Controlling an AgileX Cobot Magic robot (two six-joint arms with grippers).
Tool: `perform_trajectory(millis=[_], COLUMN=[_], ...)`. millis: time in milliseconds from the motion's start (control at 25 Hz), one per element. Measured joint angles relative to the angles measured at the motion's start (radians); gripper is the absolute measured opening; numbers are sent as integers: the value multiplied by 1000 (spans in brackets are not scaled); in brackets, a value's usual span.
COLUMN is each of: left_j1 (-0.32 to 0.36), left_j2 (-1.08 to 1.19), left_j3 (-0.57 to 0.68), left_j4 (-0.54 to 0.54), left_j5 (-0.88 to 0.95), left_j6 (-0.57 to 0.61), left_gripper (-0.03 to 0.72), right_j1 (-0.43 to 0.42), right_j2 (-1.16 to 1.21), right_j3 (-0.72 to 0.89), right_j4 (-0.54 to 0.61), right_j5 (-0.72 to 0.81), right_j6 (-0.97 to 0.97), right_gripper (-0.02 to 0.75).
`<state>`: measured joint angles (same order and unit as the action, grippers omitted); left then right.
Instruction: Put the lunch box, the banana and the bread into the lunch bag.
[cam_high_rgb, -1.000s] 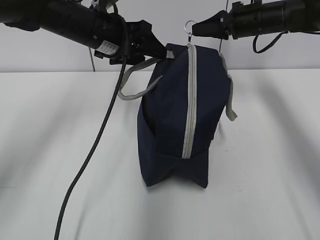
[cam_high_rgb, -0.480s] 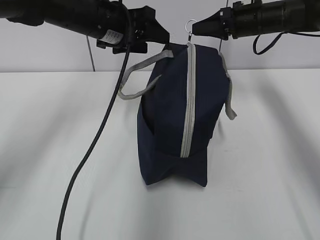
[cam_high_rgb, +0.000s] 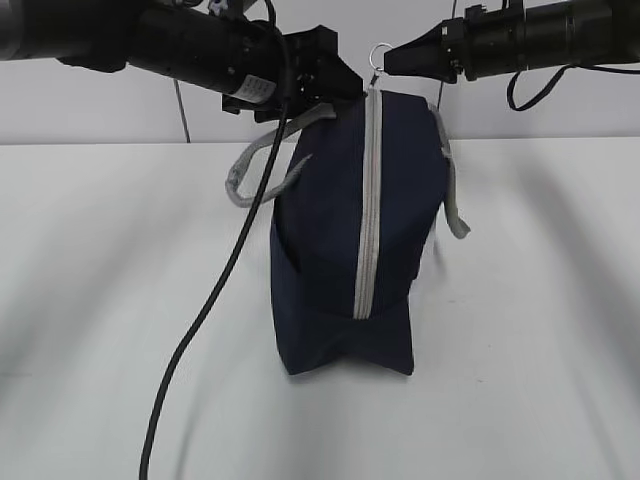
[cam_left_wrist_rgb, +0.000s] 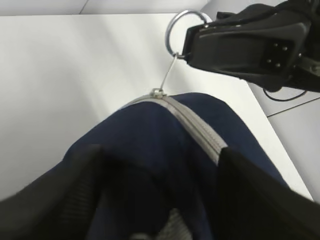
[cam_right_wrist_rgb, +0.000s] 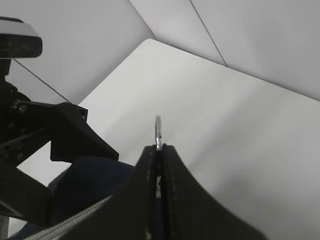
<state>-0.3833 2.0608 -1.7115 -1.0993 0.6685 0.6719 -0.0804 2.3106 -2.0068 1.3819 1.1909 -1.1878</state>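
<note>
The navy lunch bag (cam_high_rgb: 330, 230) stands on end on the white table (cam_high_rgb: 100, 280), its grey zipper (cam_high_rgb: 368, 200) closed up to the top. My right gripper (cam_high_rgb: 388, 60) is shut on the metal ring pull (cam_high_rgb: 379, 52) above the bag's top; the right wrist view shows the ring pull (cam_right_wrist_rgb: 158, 131) pinched between the jaws of the right gripper (cam_right_wrist_rgb: 160, 150). My left gripper (cam_high_rgb: 338, 90) is open at the bag's top left corner. In the left wrist view its fingers (cam_left_wrist_rgb: 70, 190) straddle the lunch bag (cam_left_wrist_rgb: 150, 135). The lunch box, banana and bread are out of view.
A grey strap handle (cam_high_rgb: 245, 170) loops out on the bag's left and another (cam_high_rgb: 455, 205) hangs on its right. The left arm's black cable (cam_high_rgb: 205, 320) drapes down over the table in front. A pale wall (cam_high_rgb: 100, 110) rises behind the table.
My left gripper has moved right, from beside the bag onto its top corner. The bag has shifted slightly left, and the left handle has bunched up. The right gripper still holds the ring.
</note>
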Motion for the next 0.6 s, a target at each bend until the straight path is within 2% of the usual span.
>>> perform_trajectory(millis=[120, 320, 600], left_j1=[-13, -19, -19], left_j2=[18, 21, 21], left_j3=[-22, -28, -28], left_j4=[-3, -2, 8], left_j5=[-1, 3, 8], left_j6=[0, 0, 0], left_gripper=[430, 203, 46], right_j1=[0, 0, 0], right_j2=[0, 0, 0], right_j3=[0, 0, 0], right_j4=[-17, -42, -87], right_j5=[0, 3, 3], right_j6=[-15, -171, -450], right_gripper=[0, 0, 0])
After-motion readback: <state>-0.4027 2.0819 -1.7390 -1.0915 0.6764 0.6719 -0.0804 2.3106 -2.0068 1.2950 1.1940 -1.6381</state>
